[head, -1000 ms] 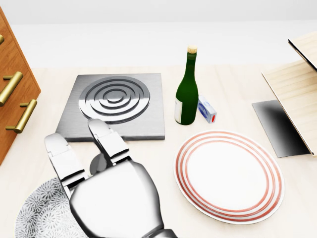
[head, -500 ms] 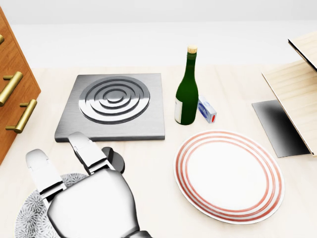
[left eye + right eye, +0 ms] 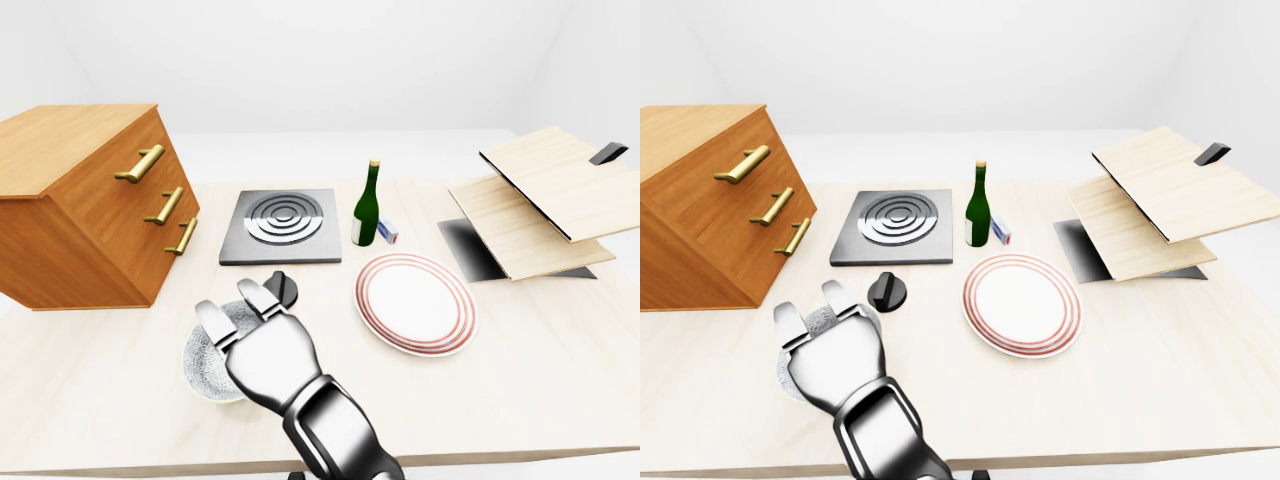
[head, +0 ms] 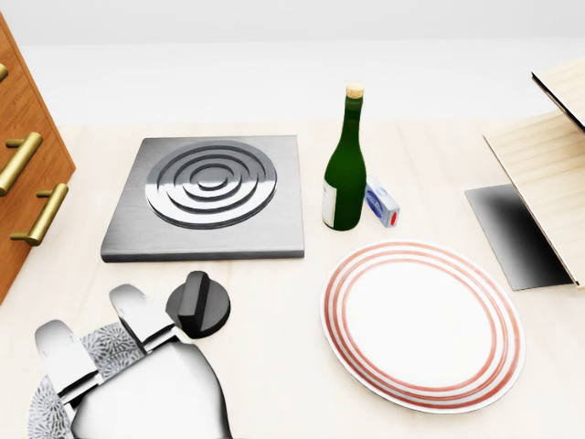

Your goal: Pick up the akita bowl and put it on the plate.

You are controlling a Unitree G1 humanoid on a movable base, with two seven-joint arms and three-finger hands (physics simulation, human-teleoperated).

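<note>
The left robot hand [image 3: 268,350], fingers apart, hangs over the akita bowl [image 3: 205,362] by the desk's [image 3: 520,350] robot-side edge, left of the plate [image 3: 415,302], apparently placed to close round its rim.

surface [image 3: 520,380] pale wood | akita bowl [image 3: 205,360] beneath fingers [image 4: 137,306] | black knob [image 4: 196,305] just right of fingers | plate [image 4: 422,325], green bottle [image 4: 345,169], small box [image 4: 382,203] farther right | drawer cabinet [image 3: 80,220] to their left

drawer cabinet [image 3: 90,205] left | stove plate [image 4: 208,195] | knob [image 4: 196,305] | green bottle [image 4: 345,165], small box [image 4: 382,202] beside | wooden shelves [image 3: 535,200] right
</note>
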